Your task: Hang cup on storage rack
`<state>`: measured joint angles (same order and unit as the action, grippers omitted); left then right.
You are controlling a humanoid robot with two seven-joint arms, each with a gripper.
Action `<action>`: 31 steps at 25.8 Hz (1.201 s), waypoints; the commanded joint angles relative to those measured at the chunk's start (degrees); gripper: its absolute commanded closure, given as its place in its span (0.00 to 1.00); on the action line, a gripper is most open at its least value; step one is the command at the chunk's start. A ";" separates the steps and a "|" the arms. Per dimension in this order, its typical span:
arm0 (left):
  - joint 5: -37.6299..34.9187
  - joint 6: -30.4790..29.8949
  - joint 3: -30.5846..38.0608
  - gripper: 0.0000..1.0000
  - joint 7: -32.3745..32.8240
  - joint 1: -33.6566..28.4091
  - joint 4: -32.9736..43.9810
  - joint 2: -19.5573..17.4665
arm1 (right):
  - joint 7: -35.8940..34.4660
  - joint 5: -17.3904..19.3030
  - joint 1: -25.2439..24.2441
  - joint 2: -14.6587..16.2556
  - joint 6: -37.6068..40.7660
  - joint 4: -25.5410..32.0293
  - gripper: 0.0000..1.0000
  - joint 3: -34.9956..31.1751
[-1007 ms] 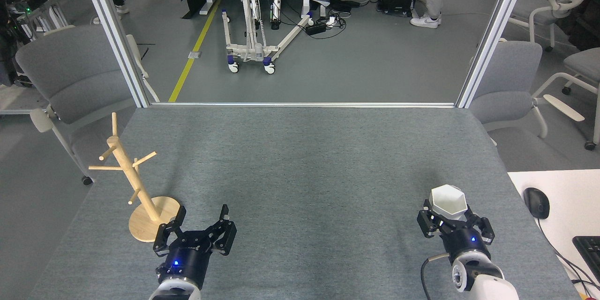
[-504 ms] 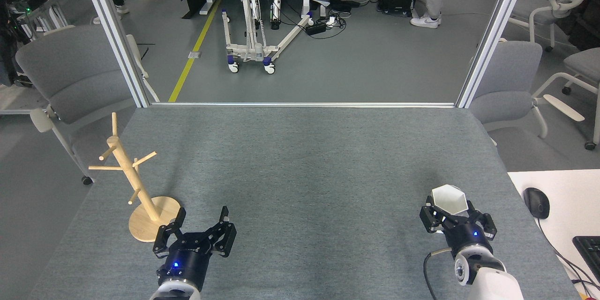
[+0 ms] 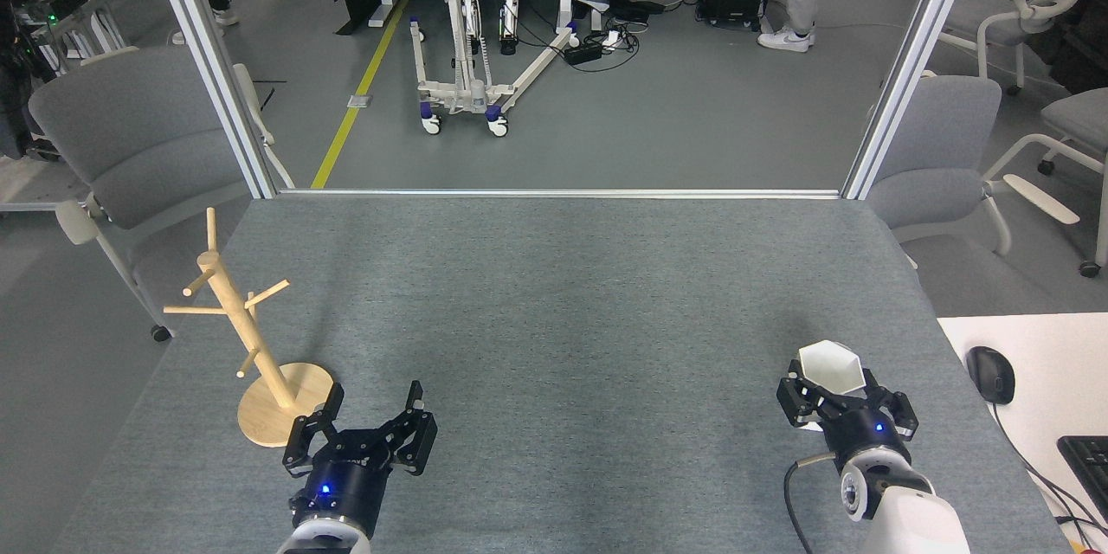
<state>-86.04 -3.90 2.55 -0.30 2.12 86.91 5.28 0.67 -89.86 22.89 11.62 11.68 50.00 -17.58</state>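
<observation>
The white faceted cup (image 3: 831,366) stands upright on the grey table mat at the near right, its hexagonal rim facing up. My right gripper (image 3: 844,402) reaches in from below and sits around the cup's lower body. Its black fingers (image 3: 793,401) are spread wide on both sides, and the tips are hidden behind the cup. The wooden storage rack (image 3: 232,312) stands at the near left on its round base (image 3: 299,381), with nothing on its pegs. My left gripper (image 3: 376,394) is open and empty, just right of that base.
A white desk (image 3: 1039,363) with a black mouse (image 3: 991,374) and a keyboard corner adjoins the table's right edge. Grey chairs stand at both far corners (image 3: 130,138). Metal frame posts rise at the table's far edge (image 3: 900,69). A person's legs are in the background.
My right gripper has shifted slightly forward and to the right around the cup. The cup, the rack and the left arm have stayed in place.
</observation>
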 commanded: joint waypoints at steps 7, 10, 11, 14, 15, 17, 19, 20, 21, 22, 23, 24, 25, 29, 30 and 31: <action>0.00 -0.15 0.00 0.01 0.04 -0.01 0.98 -0.09 | -0.14 0.03 0.49 0.16 -0.08 -0.43 0.00 0.09; 0.00 -0.23 0.00 0.01 0.04 -0.01 1.51 0.00 | -0.14 0.03 0.49 0.16 -0.08 -0.52 0.00 0.09; 0.00 -0.23 0.00 0.01 0.04 -0.01 1.59 0.00 | -0.14 0.03 0.58 0.07 -0.17 -0.61 0.00 0.01; 0.00 -1.02 -0.18 0.01 0.04 0.08 1.68 0.17 | -0.14 0.03 1.10 0.16 -0.17 -1.40 0.00 0.09; 0.00 -1.29 -0.18 0.00 0.04 0.08 1.94 0.52 | -0.14 0.03 1.45 0.16 -0.26 -1.58 0.00 0.09; 0.00 -1.46 -0.18 0.01 0.04 0.08 2.74 0.52 | -0.14 0.03 1.54 0.16 -0.43 -2.02 0.00 0.09; 0.00 -1.46 -0.18 0.01 0.04 0.08 3.18 0.61 | -0.15 -0.05 1.98 0.16 -0.43 -2.19 0.00 0.09; 0.00 -1.46 -0.18 0.01 0.04 0.08 3.18 0.52 | -0.15 0.03 1.98 0.16 -0.43 -2.19 0.00 0.09; 0.00 -1.46 -0.18 0.00 0.04 0.08 3.09 0.52 | -0.15 -0.05 1.98 0.07 -0.43 -2.19 0.00 0.09; 0.00 -1.55 -0.18 0.01 0.04 0.08 3.09 0.52 | -0.14 -0.05 1.98 0.07 -0.43 -2.19 0.00 0.18; 0.00 -1.81 -0.18 0.01 0.04 0.08 3.09 0.52 | -0.23 -0.05 1.98 0.07 -0.43 -2.19 0.00 0.18; 0.00 -1.90 -0.18 0.01 0.04 -0.01 3.09 0.44 | -0.23 0.03 1.98 0.07 -0.43 -2.19 0.00 0.18; 0.00 -2.08 -0.18 0.01 0.04 -0.01 3.09 0.44 | -0.23 0.03 1.98 0.07 -0.43 -2.19 0.00 0.27; 0.00 -2.26 -0.18 0.01 0.04 -0.01 3.09 0.52 | -0.23 0.03 1.98 -0.02 -0.43 -2.19 0.00 0.27; 0.00 -2.26 -0.18 0.01 0.04 -0.01 3.09 0.52 | -0.15 0.03 1.98 -0.02 -0.43 -2.19 0.00 0.27; 0.00 -2.26 -0.18 0.01 0.04 0.08 3.09 0.52 | -0.23 0.03 1.98 -0.02 -0.43 -2.28 0.00 0.27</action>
<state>-86.04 -6.04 2.37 -0.26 2.13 90.00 5.78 0.67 -89.85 24.87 11.63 11.23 47.81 -17.33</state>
